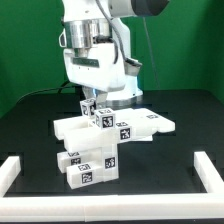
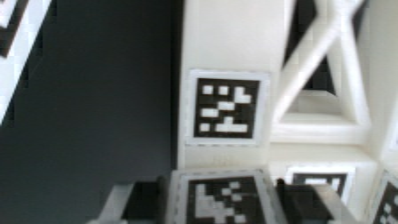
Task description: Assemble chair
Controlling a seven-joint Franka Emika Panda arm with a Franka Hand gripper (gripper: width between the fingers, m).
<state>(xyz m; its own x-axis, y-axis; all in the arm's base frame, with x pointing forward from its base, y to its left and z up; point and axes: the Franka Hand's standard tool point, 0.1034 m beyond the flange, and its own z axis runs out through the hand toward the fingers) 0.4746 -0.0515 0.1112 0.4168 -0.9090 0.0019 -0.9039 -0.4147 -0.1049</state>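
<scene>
Gripper [image 1: 95,103] down on top of the part-built white chair [image 1: 105,135] mid-table, jaws closed on a part. White border rails [image 1: 205,168] around black table [image 1: 185,110]; chair's top in view. Wrist view: tagged post [image 2: 228,110].

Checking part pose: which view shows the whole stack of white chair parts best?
The exterior view: it shows the whole stack of chair parts on the dark table, under the arm. The wrist view is too close: only a few tagged white faces and some frame bars of the stack, no overall shape.
</scene>
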